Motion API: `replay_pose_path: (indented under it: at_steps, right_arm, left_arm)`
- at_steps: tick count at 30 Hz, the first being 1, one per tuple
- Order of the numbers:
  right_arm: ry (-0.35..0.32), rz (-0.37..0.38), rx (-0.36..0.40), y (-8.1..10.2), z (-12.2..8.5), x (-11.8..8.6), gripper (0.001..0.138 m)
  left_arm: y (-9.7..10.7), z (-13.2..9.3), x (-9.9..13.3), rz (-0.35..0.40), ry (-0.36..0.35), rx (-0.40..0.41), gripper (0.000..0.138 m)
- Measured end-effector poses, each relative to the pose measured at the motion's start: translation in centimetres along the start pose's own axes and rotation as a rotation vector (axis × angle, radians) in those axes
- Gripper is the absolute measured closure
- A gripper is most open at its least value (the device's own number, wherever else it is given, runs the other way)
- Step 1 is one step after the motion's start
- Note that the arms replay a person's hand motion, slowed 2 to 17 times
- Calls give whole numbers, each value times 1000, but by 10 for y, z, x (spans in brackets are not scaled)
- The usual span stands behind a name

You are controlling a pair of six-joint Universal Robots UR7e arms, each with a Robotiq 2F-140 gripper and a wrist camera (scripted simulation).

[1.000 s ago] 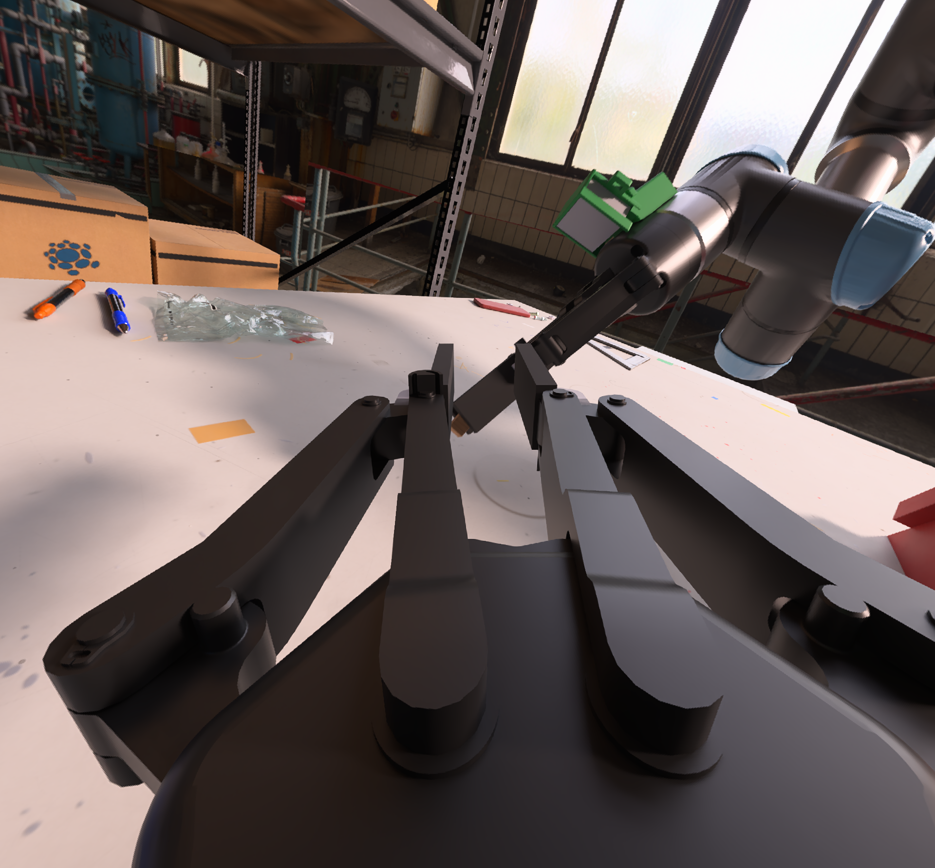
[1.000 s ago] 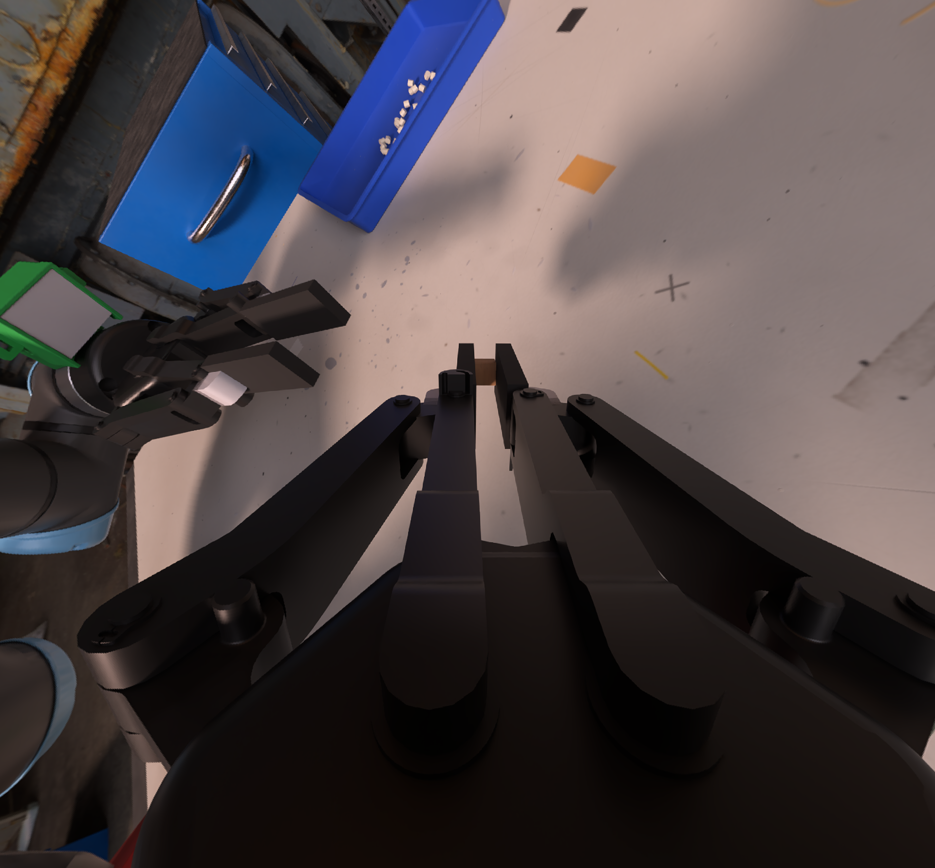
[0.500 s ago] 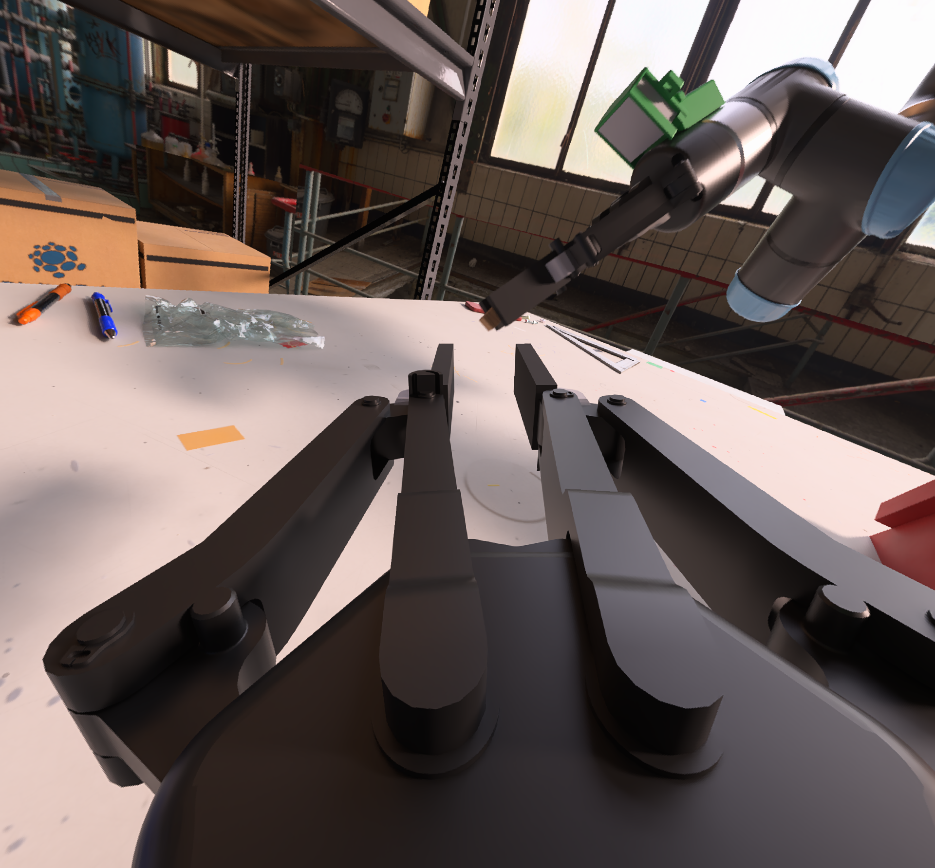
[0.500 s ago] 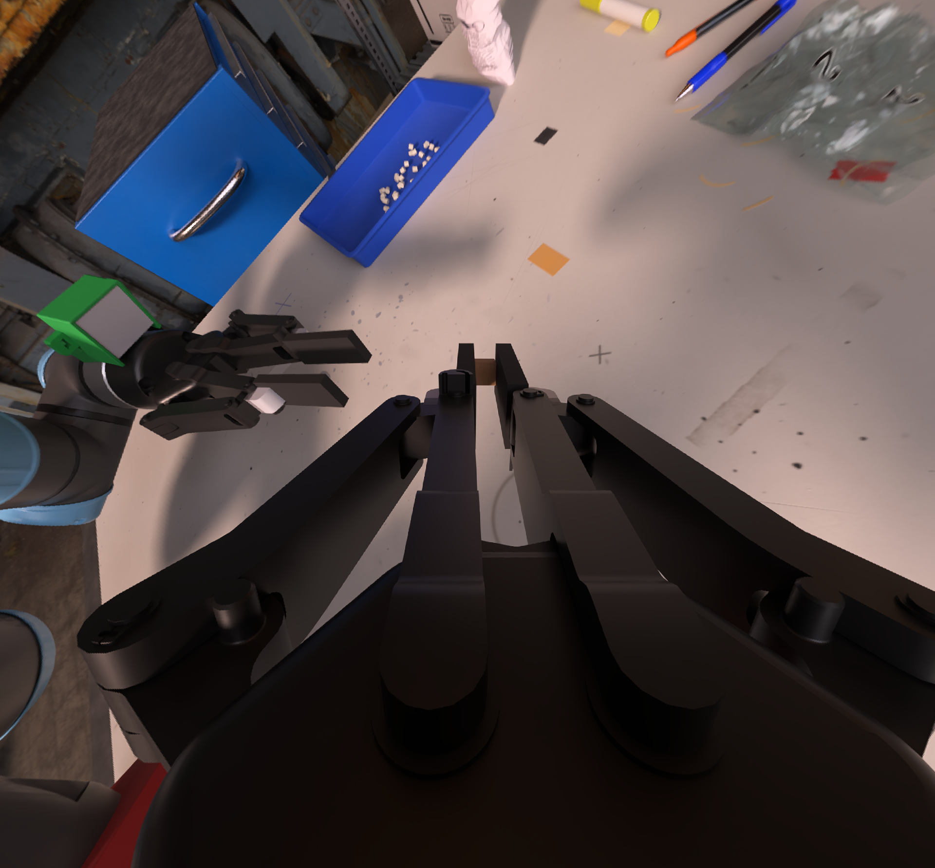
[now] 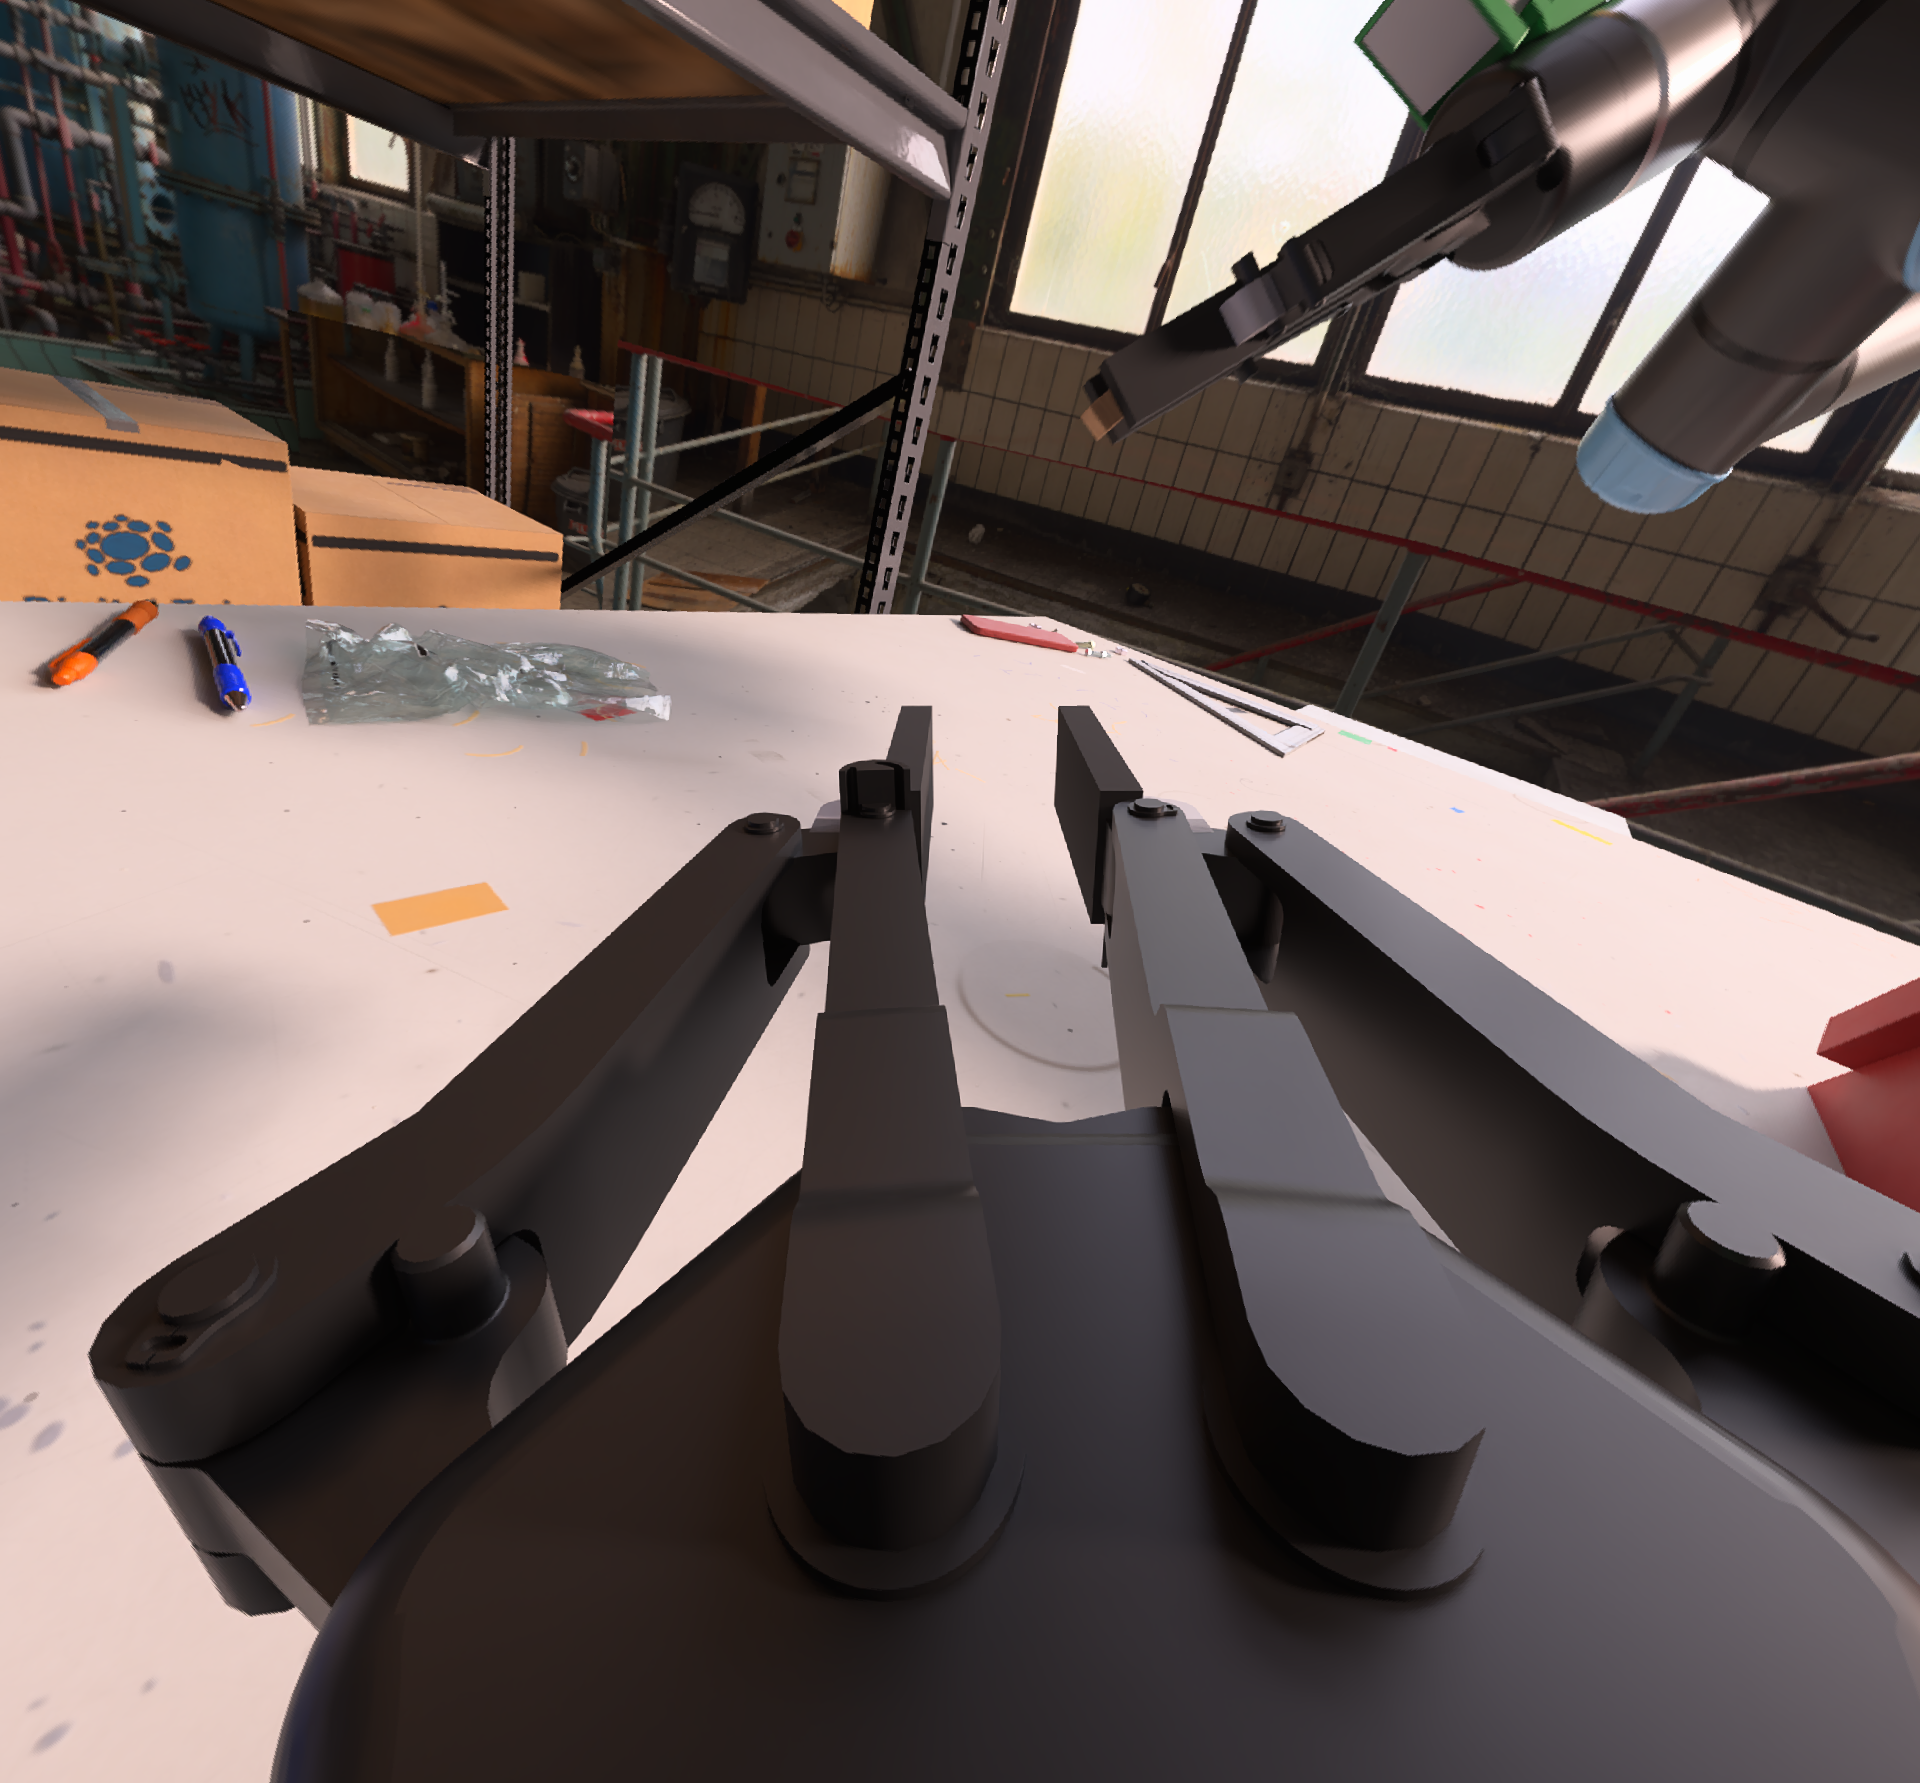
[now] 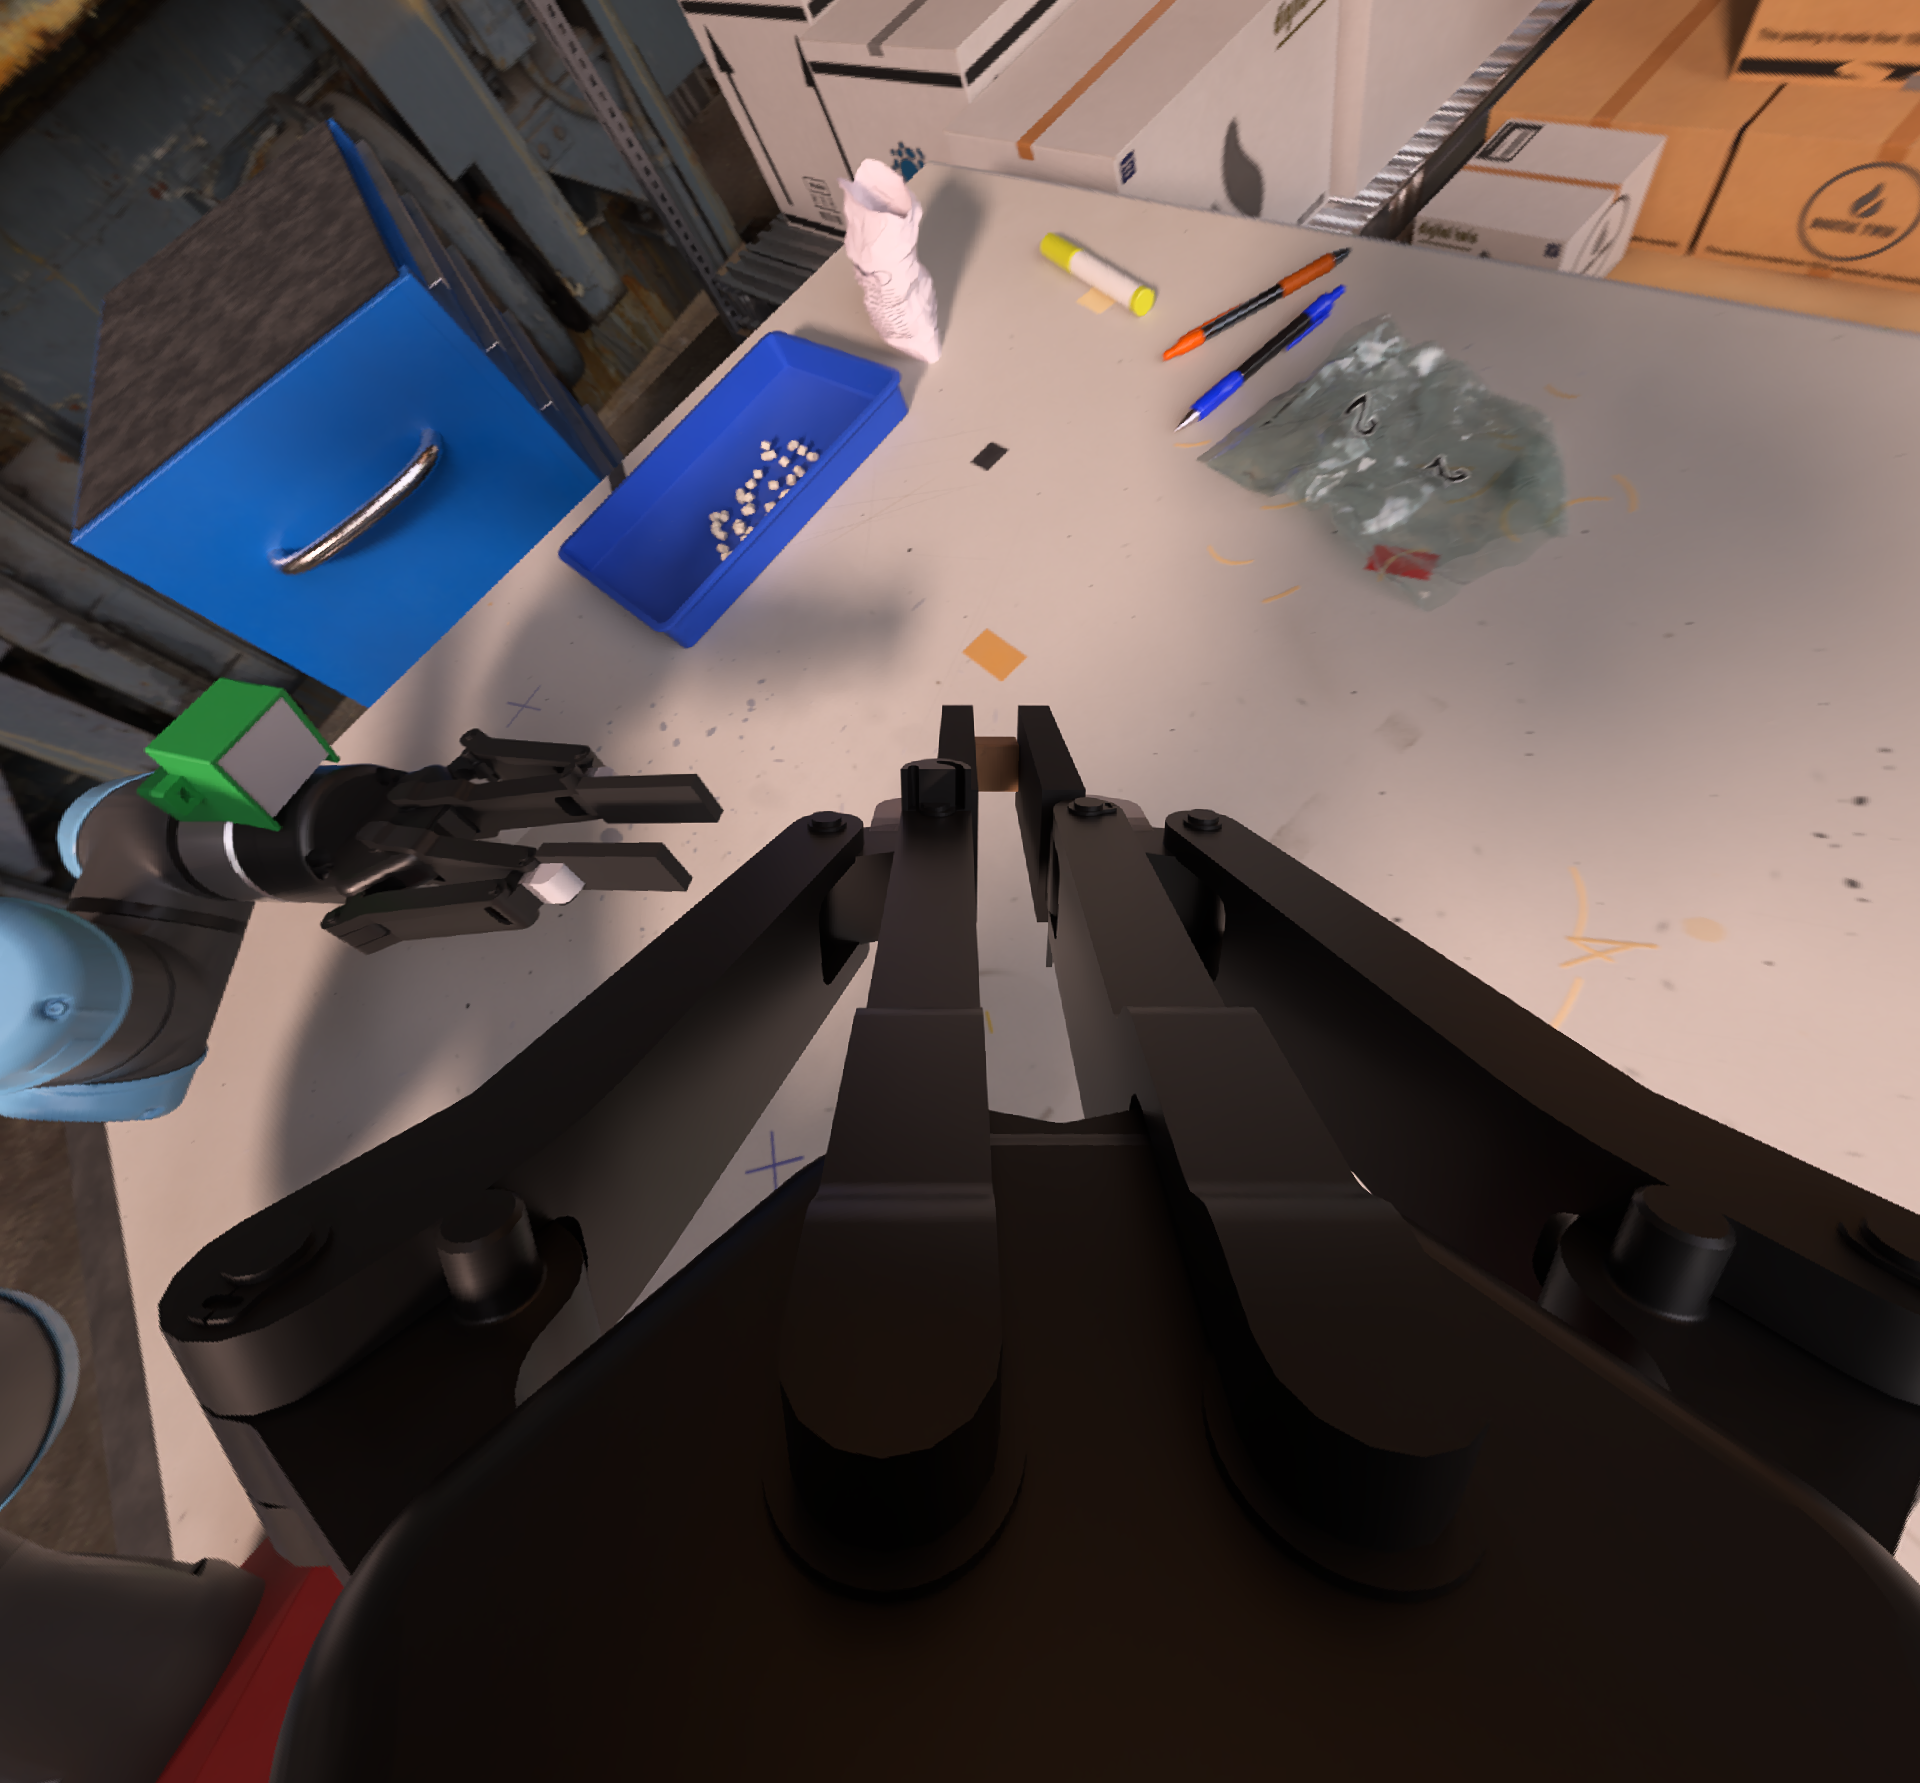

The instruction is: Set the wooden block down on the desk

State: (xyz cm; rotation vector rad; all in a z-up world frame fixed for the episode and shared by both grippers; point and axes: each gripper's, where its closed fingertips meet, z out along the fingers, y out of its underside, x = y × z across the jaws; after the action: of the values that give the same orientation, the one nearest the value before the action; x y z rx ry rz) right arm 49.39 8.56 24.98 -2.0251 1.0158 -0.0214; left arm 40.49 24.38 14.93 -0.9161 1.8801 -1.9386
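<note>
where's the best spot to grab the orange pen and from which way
Grip the orange pen at mid-barrel, coming straight down, fingers closing across its width. It lies flat on the desk, long and thin. The blue pen lies close alongside, so the finger on that side has little room.

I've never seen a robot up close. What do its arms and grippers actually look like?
Both arms are dark grey tubes with pale blue caps at the joints. Each ends in a black two-finger gripper, the left gripper and right gripper, built from hinged bars with flat rectangular pads. A green block with a grey face sits at each wrist.
</note>
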Motion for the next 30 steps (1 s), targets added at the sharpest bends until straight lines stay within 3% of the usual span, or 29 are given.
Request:
replay_pose_path:
  at_steps: [15,30]
  right_arm:
    - [146,23,17,-25,-75,49,128]
    - [214,99,14,-20,-113,95,128]
  left_arm:
    - [9,3,-6,6,-22,-39,106]
    - [21,7,-13,-7,-38,-83,106]
